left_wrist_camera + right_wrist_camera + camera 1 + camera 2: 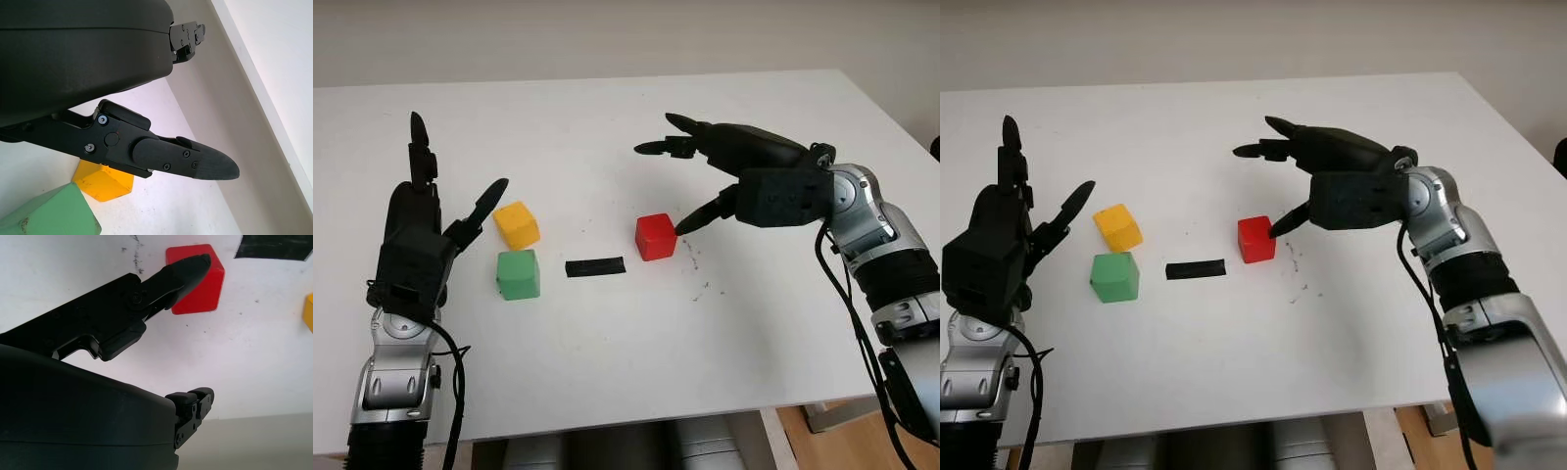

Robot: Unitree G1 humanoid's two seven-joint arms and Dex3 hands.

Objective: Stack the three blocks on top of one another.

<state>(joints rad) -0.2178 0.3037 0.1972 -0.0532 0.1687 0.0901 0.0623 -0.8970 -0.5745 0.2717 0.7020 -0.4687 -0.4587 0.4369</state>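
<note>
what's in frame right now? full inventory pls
red block: 1, red, on the table right of the black strip, apart from the other blocks
yellow block: 1, yellow, on the table left of the strip, just behind the green one
green block: 1, green, nearest the front edge, left of the strip
tape strip: 1, black, flat on the table between green and red blocks
table: 1, white, holds everything; small dark specks near the red block
left hand: 1, black, open, raised beside the yellow and green blocks
right hand: 1, black, open, over the red block, thumb tip at its right side
</note>
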